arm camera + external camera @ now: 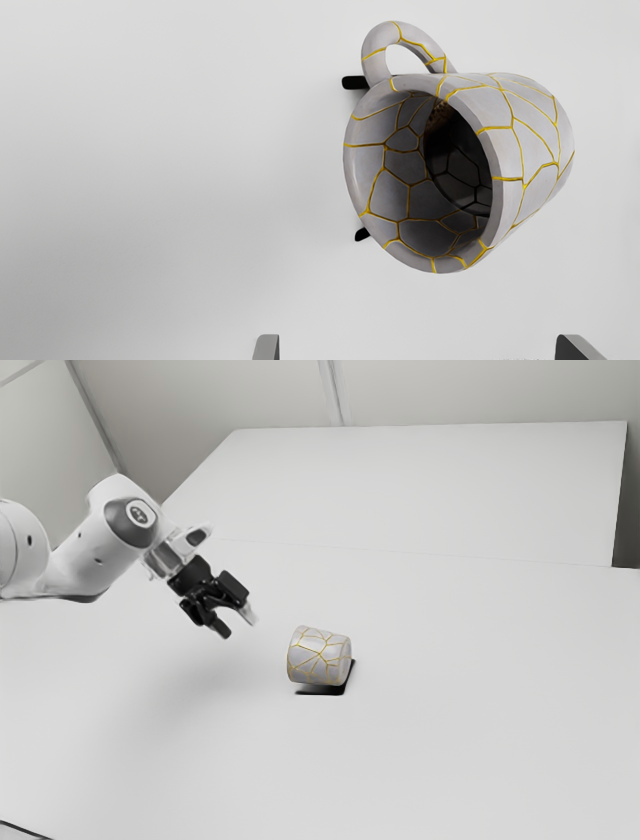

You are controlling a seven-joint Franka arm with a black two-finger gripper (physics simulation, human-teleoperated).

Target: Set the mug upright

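Where the white coffee mug (318, 656) with gold crackle lines lies tipped over on its side, the pale desk (450, 750) spreads out all around it. My black gripper (238, 625) hangs above the desk toward the exterior view's left of the mug, well apart from it, and my white arm (98, 550) comes in from farther out on that same side of it.

I have my jaws wide apart, one on each side of an open gap, and neither of them touches the mug. From my wrist I look straight into the mug's open mouth (420, 185), which faces my way, while the closed end points away from me. Its looped handle (374, 57) sticks out from the side of the body, by the rim, well apart from my jaws. Gold lines run over the outside and carry on across the inner wall. Deep in the mug the bottom (460, 165) is dark, with a speckled brownish patch at its edge that I cannot make out.

Black patches (320, 691) show on the desk right beside the mug, partly hidden by it; I cannot tell whether they are shadow. Behind the mug in the exterior view stands a pale wall (480, 390).
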